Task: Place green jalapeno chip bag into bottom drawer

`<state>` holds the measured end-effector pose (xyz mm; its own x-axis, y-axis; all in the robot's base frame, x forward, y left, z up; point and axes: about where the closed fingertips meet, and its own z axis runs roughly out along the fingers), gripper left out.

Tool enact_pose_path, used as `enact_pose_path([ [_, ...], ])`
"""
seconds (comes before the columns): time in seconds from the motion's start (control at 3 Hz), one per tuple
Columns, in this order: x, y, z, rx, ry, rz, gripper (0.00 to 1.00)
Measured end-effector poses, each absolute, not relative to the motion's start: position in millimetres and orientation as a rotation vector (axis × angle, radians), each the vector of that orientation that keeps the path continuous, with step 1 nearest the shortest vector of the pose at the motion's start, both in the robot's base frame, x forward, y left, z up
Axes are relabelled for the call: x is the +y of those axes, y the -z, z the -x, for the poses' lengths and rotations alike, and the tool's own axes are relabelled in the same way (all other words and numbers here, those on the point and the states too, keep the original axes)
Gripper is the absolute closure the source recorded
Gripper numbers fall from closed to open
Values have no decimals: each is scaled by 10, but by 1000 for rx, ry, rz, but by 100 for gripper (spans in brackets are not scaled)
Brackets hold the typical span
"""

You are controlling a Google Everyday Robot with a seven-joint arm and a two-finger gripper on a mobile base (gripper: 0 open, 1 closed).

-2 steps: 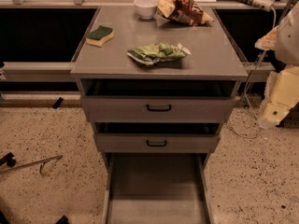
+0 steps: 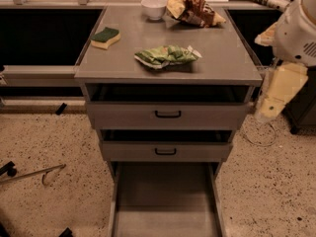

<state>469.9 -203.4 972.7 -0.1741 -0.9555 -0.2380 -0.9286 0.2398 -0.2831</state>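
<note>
Green jalapeno chip bag [image 2: 167, 56] lies on the cabinet top [image 2: 224, 63], frame centre, apart from sponge [image 2: 105, 37], white bowl [image 2: 153, 7] and brown-and-yellow snack bag [image 2: 193, 9] behind it. Bottom drawer [image 2: 165, 201] stands open, lower centre. Gripper [image 2: 269, 107] hangs at right edge, beside the cabinet.

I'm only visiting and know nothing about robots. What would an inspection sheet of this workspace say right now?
Surface: grey cabinet top, flat, carrying four items.
Job's things: green jalapeno chip bag lies near the top's front middle; bottom drawer is pulled open below.
Clutter: sponge at left; white bowl and brown-and-yellow snack bag at the back.
Grippers: gripper hangs right of the cabinet, higher than the cabinet top, apart from the bag.
Cables: thin cable looped on the floor right of the cabinet.
Surroundings: speckled floor; metal rod lying at left.
</note>
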Motion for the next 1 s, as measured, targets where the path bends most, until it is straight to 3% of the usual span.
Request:
enact_pose_path([
  [0.67, -1095, -9742, -5888, 1931, 80, 1787, 0],
  [1.0, -1094, -9742, -5889, 1931, 80, 1787, 0],
])
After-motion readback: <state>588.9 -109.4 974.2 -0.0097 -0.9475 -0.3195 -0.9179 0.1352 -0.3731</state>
